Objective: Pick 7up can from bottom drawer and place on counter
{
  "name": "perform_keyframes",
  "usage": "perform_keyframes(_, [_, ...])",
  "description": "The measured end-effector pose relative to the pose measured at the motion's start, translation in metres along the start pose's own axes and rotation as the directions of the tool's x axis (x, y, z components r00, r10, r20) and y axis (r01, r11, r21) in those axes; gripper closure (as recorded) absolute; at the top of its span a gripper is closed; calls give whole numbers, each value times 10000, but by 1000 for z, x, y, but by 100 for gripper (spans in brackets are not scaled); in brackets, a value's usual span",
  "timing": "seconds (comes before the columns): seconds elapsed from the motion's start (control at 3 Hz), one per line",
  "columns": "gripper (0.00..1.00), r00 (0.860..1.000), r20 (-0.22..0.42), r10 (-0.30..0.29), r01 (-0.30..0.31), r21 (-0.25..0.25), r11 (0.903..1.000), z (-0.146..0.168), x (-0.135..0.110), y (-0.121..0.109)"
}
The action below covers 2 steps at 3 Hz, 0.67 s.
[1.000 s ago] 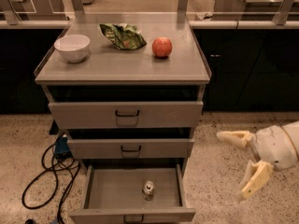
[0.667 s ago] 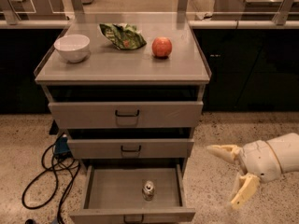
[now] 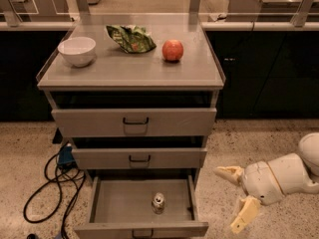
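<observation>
Small silver-topped, pale greenish 7up can (image 3: 158, 202) upright, centre of pulled-out shallow grey metal bottom drawer (image 3: 119, 205). Cream two-finger gripper (image 3: 227, 201) right of drawer, well apart from can, jaws spread wide, empty. Step judged: approach. Next move: swing left, descend around can. Flat grey counter (image 3: 124, 71) above: destination.

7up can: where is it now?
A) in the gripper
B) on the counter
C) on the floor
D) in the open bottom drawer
D: the 7up can stands in the pulled-out bottom drawer; the gripper, open and holding nothing, is beside the drawer above the floor.
</observation>
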<state>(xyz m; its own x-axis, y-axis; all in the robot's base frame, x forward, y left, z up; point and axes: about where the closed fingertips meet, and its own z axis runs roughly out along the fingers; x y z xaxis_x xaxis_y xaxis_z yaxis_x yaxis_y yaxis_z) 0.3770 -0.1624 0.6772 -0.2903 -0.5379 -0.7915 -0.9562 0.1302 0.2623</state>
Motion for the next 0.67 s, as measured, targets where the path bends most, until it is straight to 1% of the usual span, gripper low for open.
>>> perform_keyframes(0.33, [0,9980,629,-51,40,173,9998,7,6,1])
perform_keyframes(0.67, [0,9776,2067,-395,94,1448,9894,30,22,-14])
